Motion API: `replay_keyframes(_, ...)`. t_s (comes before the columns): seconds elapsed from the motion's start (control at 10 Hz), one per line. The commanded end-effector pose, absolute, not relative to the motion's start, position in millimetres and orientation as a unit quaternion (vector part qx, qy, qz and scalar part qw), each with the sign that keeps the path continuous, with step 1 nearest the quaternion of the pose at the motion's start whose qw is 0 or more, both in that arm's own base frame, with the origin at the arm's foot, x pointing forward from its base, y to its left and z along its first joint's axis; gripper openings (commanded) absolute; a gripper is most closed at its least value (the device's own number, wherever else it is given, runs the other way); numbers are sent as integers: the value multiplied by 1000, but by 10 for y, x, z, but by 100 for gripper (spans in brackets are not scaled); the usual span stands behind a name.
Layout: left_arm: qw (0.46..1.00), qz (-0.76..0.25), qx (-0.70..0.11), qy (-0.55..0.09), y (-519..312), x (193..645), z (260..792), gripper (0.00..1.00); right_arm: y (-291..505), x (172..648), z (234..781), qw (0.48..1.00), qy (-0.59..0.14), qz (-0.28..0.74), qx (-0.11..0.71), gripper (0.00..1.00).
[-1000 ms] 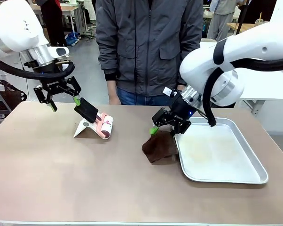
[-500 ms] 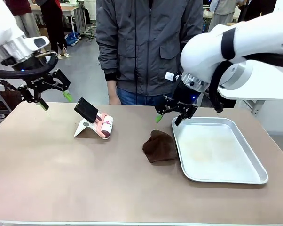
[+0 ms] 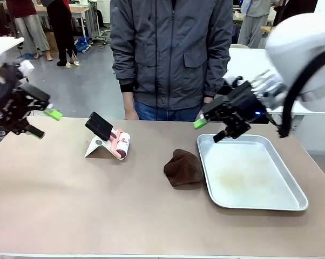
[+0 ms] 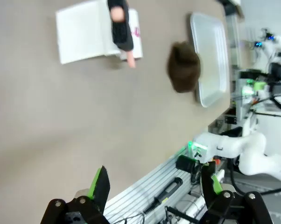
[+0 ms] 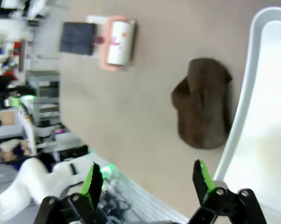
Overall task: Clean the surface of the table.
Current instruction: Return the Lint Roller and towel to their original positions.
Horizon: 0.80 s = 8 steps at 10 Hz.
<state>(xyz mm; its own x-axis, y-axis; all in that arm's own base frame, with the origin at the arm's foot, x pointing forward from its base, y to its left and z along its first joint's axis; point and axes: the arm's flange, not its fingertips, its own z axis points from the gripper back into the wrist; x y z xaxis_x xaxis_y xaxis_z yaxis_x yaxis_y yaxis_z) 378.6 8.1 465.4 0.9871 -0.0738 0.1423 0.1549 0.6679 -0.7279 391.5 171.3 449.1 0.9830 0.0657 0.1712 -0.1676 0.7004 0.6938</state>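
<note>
The brownish table [image 3: 97, 205] spans the near scene; a crumpled brown cloth [image 3: 184, 168] lies mid-table, touching the left rim of the silver tray [image 3: 292, 202]. Left of centre stands a lint roller [image 3: 119, 143] on its white stand. Both grippers, left [image 3: 39, 123] and right [image 3: 210, 129], hang spread and empty above the table's far edges, a person [image 3: 170, 54] behind
</note>
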Motion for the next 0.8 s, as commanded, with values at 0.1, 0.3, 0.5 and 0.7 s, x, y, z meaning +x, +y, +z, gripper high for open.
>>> replay_keyframes(0.1, 876, -79, -468, -88, 478, 3544, 4478, 100, 1148, 3514, 4470, 869, -64, 80, 485, 100)
replay_keyframes(0.3, 839, -66, -525, -125, 819, 3506, 4373, 100, 703, 3350, 4387, 830, -60, 63, 551, 100)
replay_keyframes(0.5, 814, -55, -554, -166, 1063, 3490, 4299, 100, 306, 3259, 4230, 786, -79, 32, 612, 100)
replay_keyframes(0.7, 818, -17, -553, -157, 1144, 3548, 4259, 100, 148, 3230, 4085, 766, -119, -8, 631, 100)
